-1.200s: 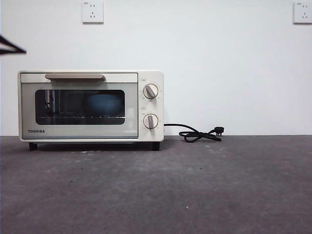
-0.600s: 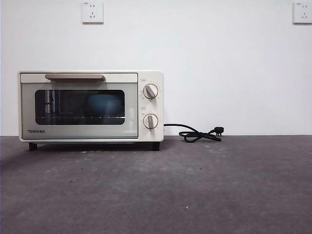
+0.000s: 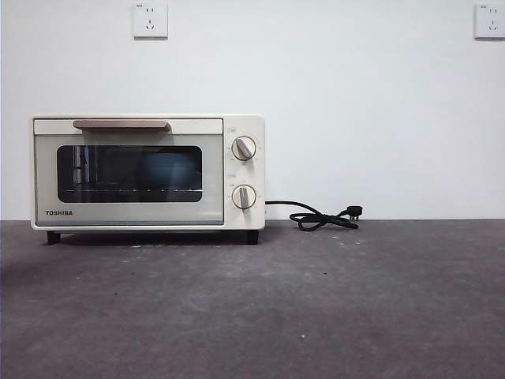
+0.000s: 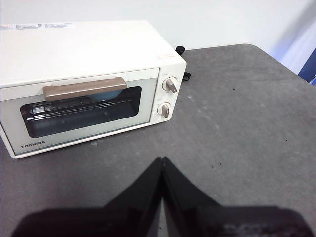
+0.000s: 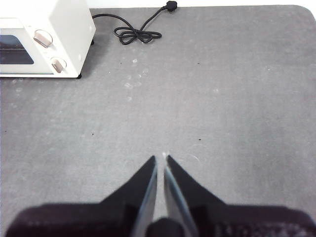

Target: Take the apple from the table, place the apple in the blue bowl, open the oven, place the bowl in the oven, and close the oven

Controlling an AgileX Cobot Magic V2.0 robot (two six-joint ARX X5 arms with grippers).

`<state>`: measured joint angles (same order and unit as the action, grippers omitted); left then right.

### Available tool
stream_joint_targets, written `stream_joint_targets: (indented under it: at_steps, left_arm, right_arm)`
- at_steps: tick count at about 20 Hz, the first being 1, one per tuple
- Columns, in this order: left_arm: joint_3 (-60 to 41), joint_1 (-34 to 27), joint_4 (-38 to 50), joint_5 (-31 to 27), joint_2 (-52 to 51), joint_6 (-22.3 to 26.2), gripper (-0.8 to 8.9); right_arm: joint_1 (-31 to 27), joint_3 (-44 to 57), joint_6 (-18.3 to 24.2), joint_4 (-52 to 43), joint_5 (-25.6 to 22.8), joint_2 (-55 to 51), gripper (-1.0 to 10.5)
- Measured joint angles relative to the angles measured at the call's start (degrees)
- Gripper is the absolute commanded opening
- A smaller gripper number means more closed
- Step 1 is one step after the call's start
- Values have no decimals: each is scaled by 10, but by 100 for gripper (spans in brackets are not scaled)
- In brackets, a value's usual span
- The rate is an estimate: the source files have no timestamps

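1. The left claw (image 4: pixel 162 160) hangs above the surface (image 4: pixel 237 123) in front of the oven (image 4: pixel 89 84), jaws pressed together, empty.
2. The right claw (image 5: pixel 161 159) hangs over bare surface, well away from the oven, jaws nearly touching, empty.
3. The oven door is closed; the blue bowl (image 3: pixel 170 167) sits inside behind the glass. The apple cannot be seen.
4. The front and right wrist views show the cord (image 5: pixel 136 33) coiled near the surface's far edge.

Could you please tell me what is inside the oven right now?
Behind the oven's shut glass door, the blue bowl sits on the wire rack. Whether the apple is in the bowl cannot be seen.
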<state>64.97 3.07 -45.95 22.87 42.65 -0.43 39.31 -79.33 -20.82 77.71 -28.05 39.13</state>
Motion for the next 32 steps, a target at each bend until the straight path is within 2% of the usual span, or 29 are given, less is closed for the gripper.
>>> stream_joint_targets:
  at_steps: [4,8,10,13,17,20,22,28,32]
  left_arm:
    - [0,0,2,-3,28,6,-4]
    - [0,1,21,-7,67,58,-4]
    - [0,1,63,-7,67,100,-4]
    - [-24,1,152,-7,48,136,-4]
    - [-146,1,290,-29,-34,171,-4]
    - [-294,1,392,-78,-124,179,-4]
    - [-390,0,448,-84,-184,180,-4]
    - [-562,0,479,-169,-330,162,-4]
    - [-604,0,482,-181,-371,144,-4]
  right_arm:
    - [0,0,0,0,0,0,32]
    - [0,0,0,0,0,0,31]
    - [0,0,0,0,0,0,32]
    - [0,0,0,0,0,0,32]
    - [0,0,0,0,0,0,32]
    - [0,0,0,0,0,0,32]
    - [0,0,0,0,0,0,32]
    - [0,0,0,0,0,0,32]
    - [0,0,0,0,0,0,31]
